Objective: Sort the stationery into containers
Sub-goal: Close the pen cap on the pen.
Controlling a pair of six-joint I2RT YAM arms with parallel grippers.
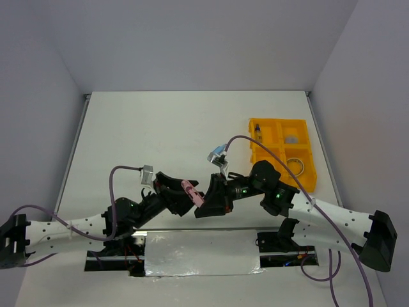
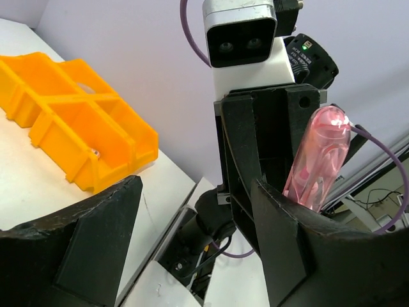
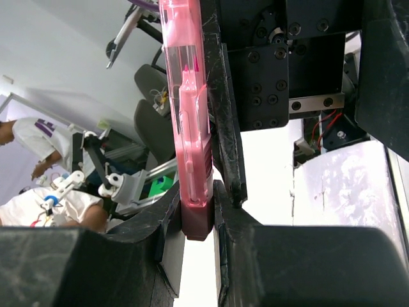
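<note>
top external view: both arms bend inward and their grippers meet above the table (image 1: 160,128), near its 6 o'clock edge.
pink piece (image 1: 190,190): in the air between the two grippers, its long axis running from 10 to 4 o'clock in this view.
right gripper (image 1: 203,197): fingers clamped on one end of the pink piece.
right wrist view: the dark end of the pink piece (image 3: 188,96) is wedged in the right gripper (image 3: 197,211), and its clear pink body rises toward 12 o'clock.
left gripper (image 1: 184,196): fingers wide apart, nothing pinched between them.
left wrist view: the left gripper (image 2: 195,192) gapes. the pink piece (image 2: 317,160) stands at 3 o'clock, just beyond one finger. whether it touches that finger cannot be told.
tray (image 1: 305,128): yellow-orange with four compartments, at 2 o'clock on the table, well apart from both grippers. it also shows at 10 o'clock in the left wrist view (image 2: 83,121).
ring (image 1: 295,165): in the tray's 5 o'clock compartment.
round piece (image 1: 291,137): in the 1 o'clock compartment.
bottle (image 1: 258,132): in the 11 o'clock compartment, too small to make out further.
</note>
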